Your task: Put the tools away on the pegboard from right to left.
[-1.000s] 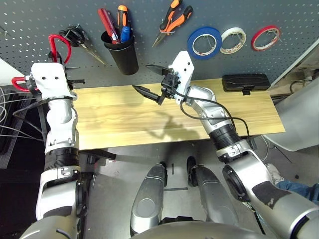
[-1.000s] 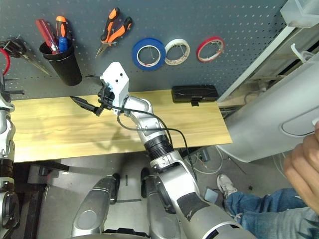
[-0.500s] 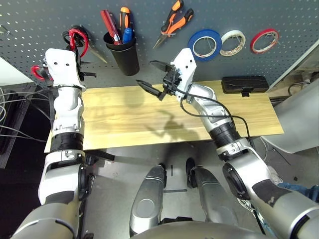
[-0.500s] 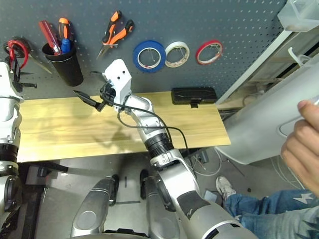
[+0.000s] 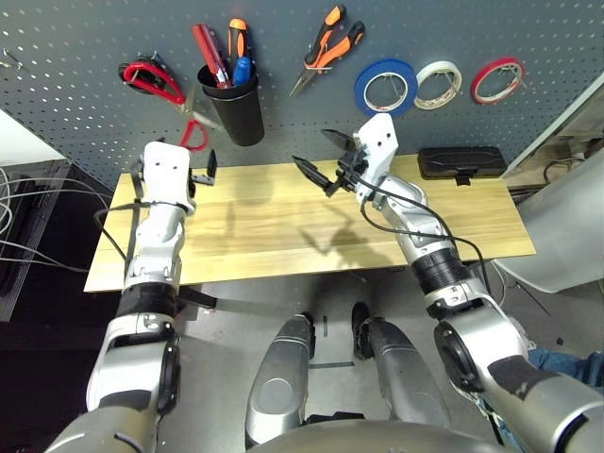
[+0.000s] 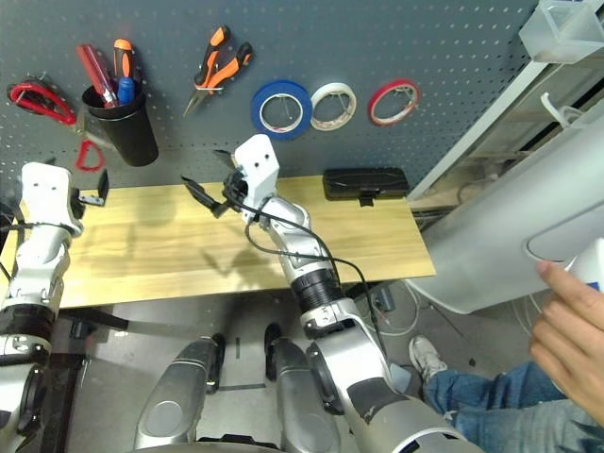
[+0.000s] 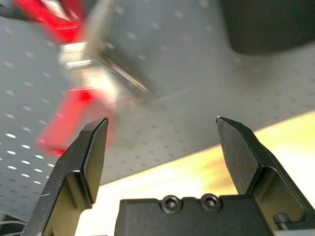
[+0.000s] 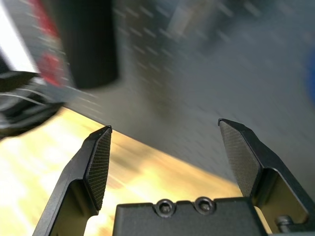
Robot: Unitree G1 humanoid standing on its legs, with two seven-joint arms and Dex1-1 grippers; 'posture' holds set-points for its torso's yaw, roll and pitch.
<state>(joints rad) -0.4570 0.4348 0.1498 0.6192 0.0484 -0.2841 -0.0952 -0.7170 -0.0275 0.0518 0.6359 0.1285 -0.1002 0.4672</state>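
The red-handled scissors hang on the pegboard at its left end, one red loop low beside the black cup holder. Just below them, over the table's back edge, my left gripper is open and empty; its wrist view shows the scissors ahead of the fingers. The blue-handled screwdriver stands in the cup. The orange-and-black pliers and blue tape roll hang further right. My right gripper is open and empty above the table, below the pliers.
White tape and red tape hang right of the blue roll. A black case lies at the back right of the wooden table. Black scissor handles sit behind the red ones. A person's hand is at the far right.
My left gripper let go of the red-handled scissors, which now hang on the pegboard, and dropped down to the table's back edge. The right gripper drifted slightly right.
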